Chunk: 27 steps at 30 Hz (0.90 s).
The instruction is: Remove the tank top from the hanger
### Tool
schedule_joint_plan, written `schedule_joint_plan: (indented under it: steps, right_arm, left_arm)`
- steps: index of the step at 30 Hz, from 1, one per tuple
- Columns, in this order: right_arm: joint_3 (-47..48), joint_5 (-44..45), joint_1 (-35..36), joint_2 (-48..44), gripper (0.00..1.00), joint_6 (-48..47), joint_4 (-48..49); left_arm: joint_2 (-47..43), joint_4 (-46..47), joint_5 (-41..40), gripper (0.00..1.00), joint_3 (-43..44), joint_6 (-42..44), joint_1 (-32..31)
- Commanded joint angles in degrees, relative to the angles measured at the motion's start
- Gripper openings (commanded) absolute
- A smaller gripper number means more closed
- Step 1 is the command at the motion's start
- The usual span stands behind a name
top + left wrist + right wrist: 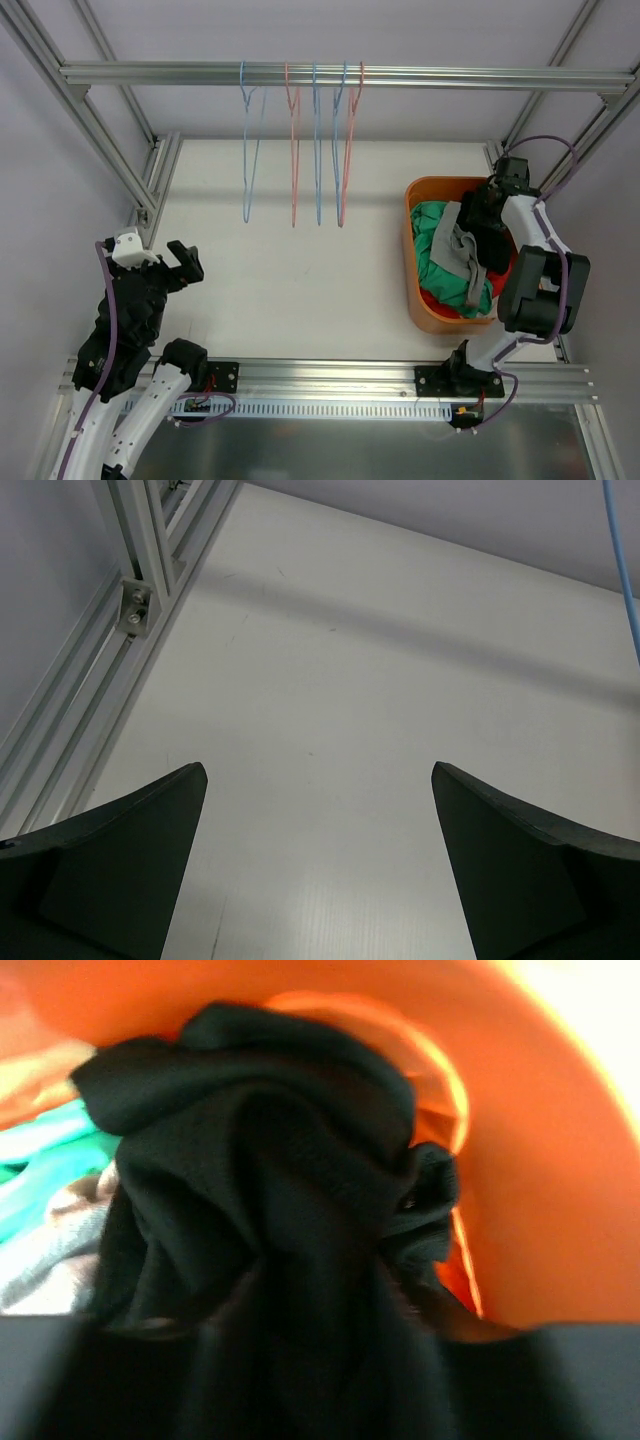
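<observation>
From above, my left gripper hangs spread over the counter. The right gripper reaches into the orange basket, and wire hangers hang on the rail.

Left wrist: fingers stand wide apart.

Right wrist: the black tank top lies bunched in the basket, right before the gripper. I cannot tell whether it pinches the cloth.

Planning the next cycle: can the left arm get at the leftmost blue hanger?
Probably yes. The left gripper is open and empty, and only bare table lies between it and the leftmost blue hanger, which hangs empty at the row's end. Whether the arm stretches that far is unclear.
</observation>
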Motion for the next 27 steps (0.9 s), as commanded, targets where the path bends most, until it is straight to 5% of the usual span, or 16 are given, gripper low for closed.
schedule_joint_plan:
  steps: [1,7,8,9,14,21,25,27]
  right_arm:
    - [0.92,-0.98,1.23,-4.56,0.50,0.68,-1.11]
    - [7.87,2.53,1.23,-13.01,0.74,-0.54,-9.29]
    - [9.70,4.45,1.23,-14.94,0.95,-0.72,-10.34]
    - [10.42,5.51,1.32,-15.83,0.99,-0.89,-12.09]
    - [12.01,5.53,3.07,-22.94,1.00,-0.90,-16.15]
    - [8.24,-1.15,15.89,-47.51,0.99,-2.13,-23.26]
    - [8.14,-5.02,16.26,-59.04,1.00,-3.87,-30.02]
    - [8.75,0.66,19.39,-62.40,0.99,-3.89,-34.60]
  left_arm:
    - [0.36,1.75,1.45,0.99,0.04,1.45,0.14]
    - [1.24,1.75,1.89,0.99,0.83,0.74,0.06]
    - [1.50,1.67,1.89,0.99,1.09,0.66,0.06]
    - [2.20,1.66,1.89,0.99,1.26,0.57,0.06]
    - [6.24,1.49,1.36,0.99,4.77,0.30,1.72]
    - [16.35,-1.67,6.27,0.99,15.84,-0.75,3.22]
    - [15.22,-2.29,9.70,0.99,17.88,1.26,3.22]
    - [12.15,-2.38,9.63,0.99,17.00,3.45,3.22]
